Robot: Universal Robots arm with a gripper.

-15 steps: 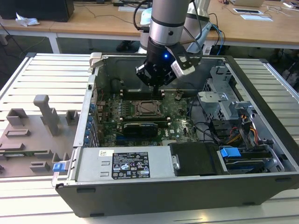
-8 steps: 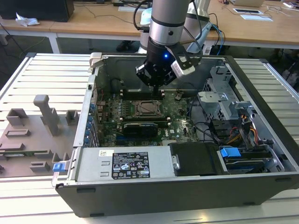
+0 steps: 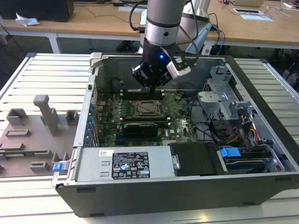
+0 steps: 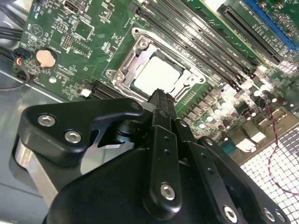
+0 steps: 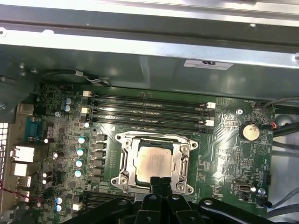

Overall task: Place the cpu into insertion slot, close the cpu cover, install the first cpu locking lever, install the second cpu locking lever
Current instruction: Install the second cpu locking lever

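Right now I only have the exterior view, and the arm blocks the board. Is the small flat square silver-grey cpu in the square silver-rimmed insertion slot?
Observer: Yes. In both wrist views the cpu lies flat inside the insertion slot.
Operator: And the thin silver square-window cpu cover?
Observer: The cpu cover lies flat around the cpu, and the chip's metal top shows through its window.
Operator: Gripper state?
Observer: The gripper is shut. Its tips are in the air above the slot and the cpu. They do not touch it.
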